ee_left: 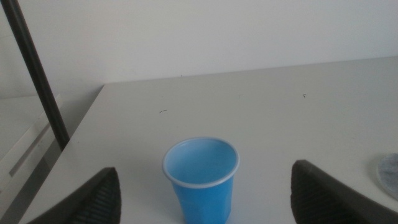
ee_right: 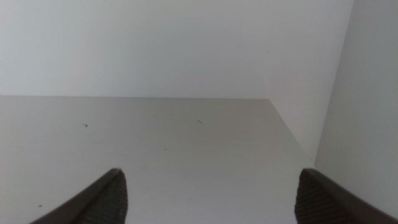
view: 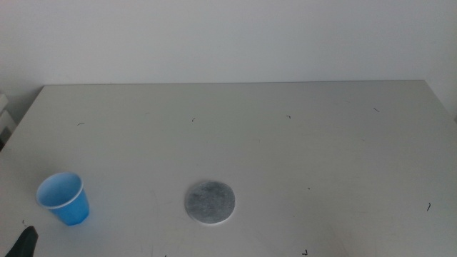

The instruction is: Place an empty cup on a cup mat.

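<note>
My left tool (ee_left: 202, 193) is spread wide, its two dark jaws standing far apart and gripping nothing. Between them, in the left wrist view, stands the small bright blue tapered disposable cup (ee_left: 201, 177), upright and apart from both jaws, with open space on either side. Its lighter blue inside looks empty under the thin pale rim.

From the middle view, only a dark tip of my left tool (view: 26, 241) shows at the near left corner, just beside the cup (view: 65, 198) but not touching it. The cup sits on the pale grey surface (view: 285, 150) near its left front area, its mouth facing up.

The flat round mottled grey cup mat with a pale edge (view: 211, 202) lies flat on the surface to the right of the cup, well apart from it, with bare surface between them. Nothing rests on the mat. In the left wrist view only a sliver of the mat (ee_left: 389, 173) shows at the picture's edge.

My right tool (ee_right: 208, 199) is also wide open and holds nothing; its jaws frame only bare surface (ee_right: 155, 143) and a white wall. It does not appear in the middle view.

A dark slanted pole (ee_left: 36, 74) stands beyond the surface's left edge.
</note>
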`<state>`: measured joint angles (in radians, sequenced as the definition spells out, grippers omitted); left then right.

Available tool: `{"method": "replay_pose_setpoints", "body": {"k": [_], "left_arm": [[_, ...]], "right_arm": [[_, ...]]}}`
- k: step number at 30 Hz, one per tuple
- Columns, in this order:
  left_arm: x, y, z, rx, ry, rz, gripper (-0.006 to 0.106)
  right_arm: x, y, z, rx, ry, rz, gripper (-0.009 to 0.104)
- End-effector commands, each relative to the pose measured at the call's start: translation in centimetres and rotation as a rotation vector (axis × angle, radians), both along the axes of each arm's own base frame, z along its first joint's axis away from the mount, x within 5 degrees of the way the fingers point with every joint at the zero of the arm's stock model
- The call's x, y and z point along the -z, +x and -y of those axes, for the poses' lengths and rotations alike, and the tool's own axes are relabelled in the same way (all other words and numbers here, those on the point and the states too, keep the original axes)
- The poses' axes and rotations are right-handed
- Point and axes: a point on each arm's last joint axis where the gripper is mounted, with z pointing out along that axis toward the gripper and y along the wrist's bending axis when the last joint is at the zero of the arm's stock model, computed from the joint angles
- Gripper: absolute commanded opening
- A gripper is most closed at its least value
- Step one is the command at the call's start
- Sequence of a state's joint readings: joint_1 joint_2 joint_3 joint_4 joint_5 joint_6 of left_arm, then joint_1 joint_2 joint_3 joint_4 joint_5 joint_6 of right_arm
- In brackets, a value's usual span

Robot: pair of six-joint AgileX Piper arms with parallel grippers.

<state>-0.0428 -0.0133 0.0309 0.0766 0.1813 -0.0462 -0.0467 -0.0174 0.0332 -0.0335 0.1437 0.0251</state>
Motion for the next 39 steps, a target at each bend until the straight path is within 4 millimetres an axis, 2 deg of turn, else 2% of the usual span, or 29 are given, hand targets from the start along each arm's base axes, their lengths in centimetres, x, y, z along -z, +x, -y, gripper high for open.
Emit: {"method": "replay_pose_setpoints", "body": {"k": [1,6,14,20,24,31,39], "left_arm": [[-2.1,-0.3,0.1,0.012,-0.029,0.109,0.105],[-4.5,-0.6,0.0,0.006,-0.044,0.089,0.105],[-9.8,-0.6,0.0,-0.002,-0.060,0.062,0.105],[-14.5,0.3,-0.1,-0.013,-0.064,-0.011,0.105],[-17.7,1.5,0.0,-0.021,-0.072,-0.076,0.105],[-22.6,4.8,0.1,-0.035,-0.066,-0.194,0.105],[-25.7,9.2,0.2,-0.051,-0.060,-0.361,0.105]], "right_arm": [[-1.2,-0.2,0.0,-0.004,-0.023,0.107,0.094],[-1.2,-0.2,0.0,-0.004,-0.023,0.107,0.094],[-1.2,-0.2,0.0,-0.004,-0.023,0.107,0.094],[-1.2,-0.2,0.0,-0.004,-0.023,0.107,0.094],[-1.2,-0.2,0.0,-0.004,-0.023,0.107,0.094],[-1.2,-0.2,0.0,-0.004,-0.023,0.107,0.094],[-1.2,-0.2,0.0,-0.004,-0.023,0.107,0.094]]}}
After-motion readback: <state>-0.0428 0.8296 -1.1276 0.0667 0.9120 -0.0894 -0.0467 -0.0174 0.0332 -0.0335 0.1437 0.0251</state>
